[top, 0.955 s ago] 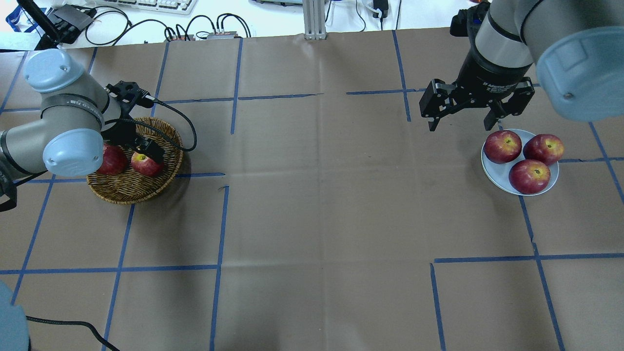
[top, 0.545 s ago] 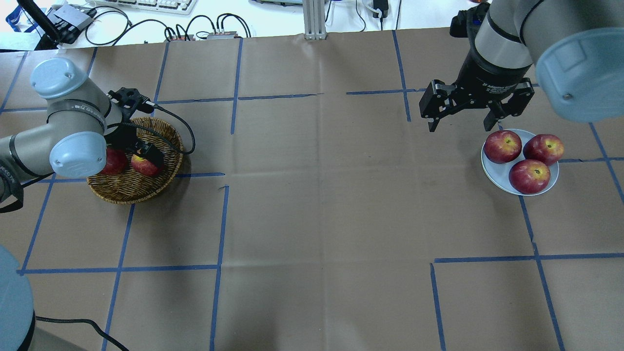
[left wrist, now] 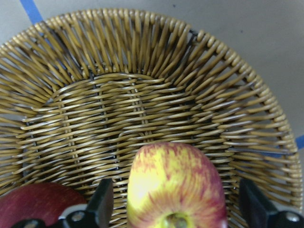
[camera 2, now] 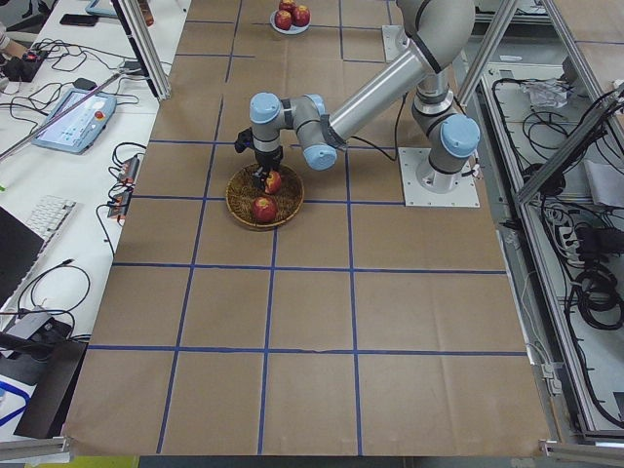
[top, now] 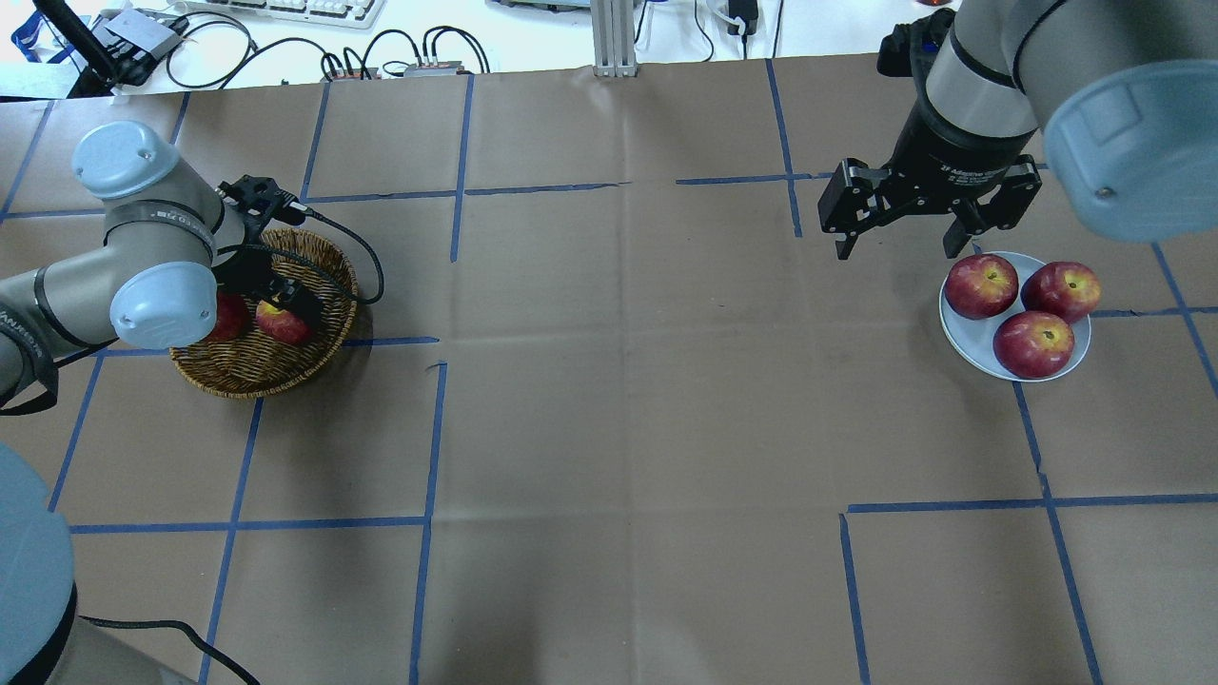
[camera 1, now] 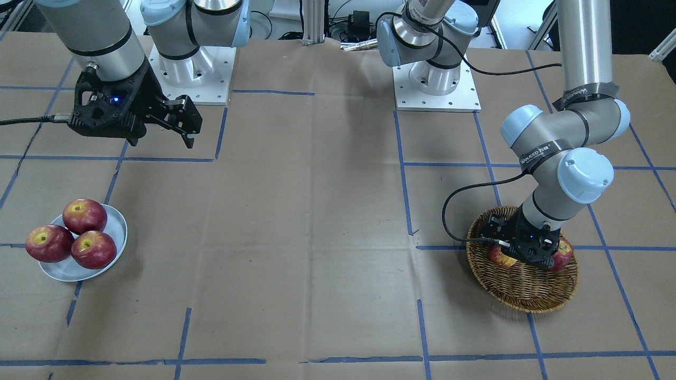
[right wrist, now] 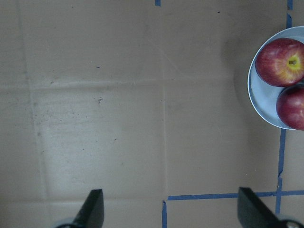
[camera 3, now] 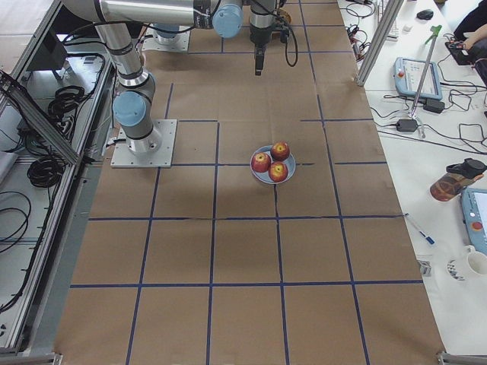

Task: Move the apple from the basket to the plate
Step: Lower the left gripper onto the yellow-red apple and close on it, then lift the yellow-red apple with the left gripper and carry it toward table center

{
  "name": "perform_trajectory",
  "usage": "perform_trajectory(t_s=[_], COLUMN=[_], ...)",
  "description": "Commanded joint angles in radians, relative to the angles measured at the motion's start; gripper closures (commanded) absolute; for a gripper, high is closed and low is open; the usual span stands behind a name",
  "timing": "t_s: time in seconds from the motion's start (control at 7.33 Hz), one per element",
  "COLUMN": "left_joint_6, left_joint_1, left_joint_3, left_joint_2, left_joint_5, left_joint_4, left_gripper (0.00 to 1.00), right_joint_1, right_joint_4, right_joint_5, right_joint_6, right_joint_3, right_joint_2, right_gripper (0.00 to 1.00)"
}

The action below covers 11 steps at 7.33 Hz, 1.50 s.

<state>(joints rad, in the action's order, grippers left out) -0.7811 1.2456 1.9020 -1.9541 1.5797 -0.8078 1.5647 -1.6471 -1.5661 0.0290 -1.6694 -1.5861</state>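
Observation:
The wicker basket point(top: 238, 381) sits at the table's left and holds two apples. The lighter apple point(top: 276, 325), red streaked with yellow, lies beside a dark red apple point(top: 226, 319). My left gripper point(top: 283, 309) is down in the basket and open. In the left wrist view its fingers point(left wrist: 102, 204) stand either side of the apple point(left wrist: 175, 190) with small gaps. The pale plate point(top: 961, 347) at the right carries three dark red apples. My right gripper point(top: 896, 249) hangs open and empty above the table, just beyond the plate's near-left rim.
Blue tape lines grid the brown paper table cover. Cables and a keyboard lie beyond the far edge point(top: 285, 38). The left arm's cable point(top: 366, 257) loops over the basket's rim. The robot bases point(camera 1: 435, 79) stand at the table's robot side.
The left arm has come down a little while its gripper stays around the lighter apple. The right arm has hardly moved.

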Motion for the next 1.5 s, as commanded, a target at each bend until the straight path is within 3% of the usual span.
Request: perform_trajectory(t_s=[0.0, 0.27, 0.68, 0.95, 1.36], left_joint_6=[0.000, 0.002, 0.176, 0.413, 0.830], left_joint_1=[0.000, 0.000, 0.037, 0.189, 0.468], left_joint_3=[0.003, -0.001, -0.001, -0.008, -0.084], left_joint_2=[-0.002, 0.003, 0.101, 0.171, 0.129], left_joint_5=[0.003, 0.006, 0.000, 0.002, -0.001], left_joint_4=[0.001, -0.001, -0.092, -0.161, -0.208], left_gripper=[0.33, 0.41, 0.41, 0.42, 0.43], right_joint_1=[0.000, 0.000, 0.000, 0.000, 0.000], right_joint_4=[-0.002, 0.000, 0.000, 0.000, -0.002], right_joint_5=[0.000, 0.000, 0.000, 0.000, 0.000], right_joint_6=[0.000, 0.002, 0.000, 0.002, 0.000], right_joint_3=[0.000, -0.001, -0.001, -0.001, -0.001], right_joint_2=[0.000, 0.000, 0.000, -0.002, 0.000], right_gripper=[0.00, 0.00, 0.00, 0.00, 0.00])
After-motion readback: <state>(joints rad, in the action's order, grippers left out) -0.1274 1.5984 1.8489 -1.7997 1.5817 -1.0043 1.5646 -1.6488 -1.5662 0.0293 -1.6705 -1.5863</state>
